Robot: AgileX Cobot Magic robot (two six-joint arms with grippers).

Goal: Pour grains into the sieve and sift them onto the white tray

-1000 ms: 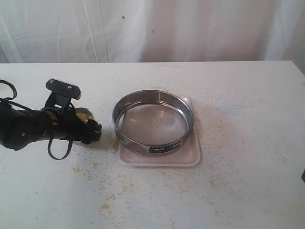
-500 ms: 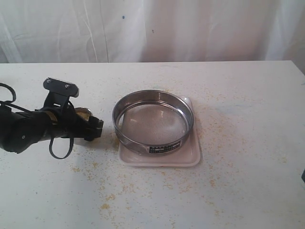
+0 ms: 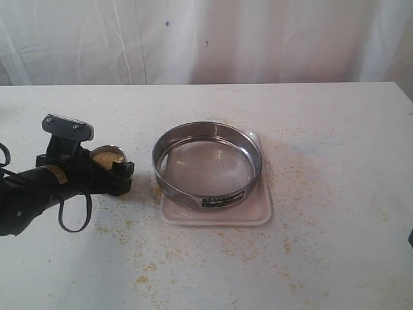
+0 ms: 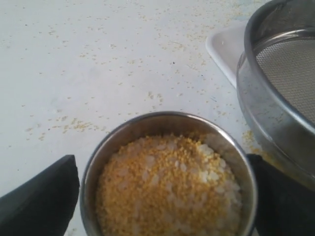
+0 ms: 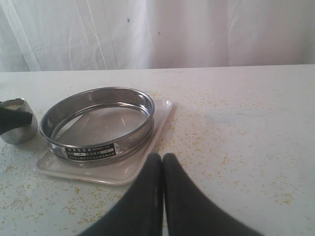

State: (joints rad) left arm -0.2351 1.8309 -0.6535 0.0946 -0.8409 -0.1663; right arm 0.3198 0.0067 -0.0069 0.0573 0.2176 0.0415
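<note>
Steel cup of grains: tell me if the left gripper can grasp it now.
Probably yes: the left gripper's fingers flank the steel cup with nothing between; contact is unclear.

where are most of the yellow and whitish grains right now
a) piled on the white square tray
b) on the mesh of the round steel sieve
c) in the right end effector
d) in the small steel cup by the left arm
d: the small steel cup is full of yellow and whitish grains; the round steel sieve on the white square tray looks bare.
</note>
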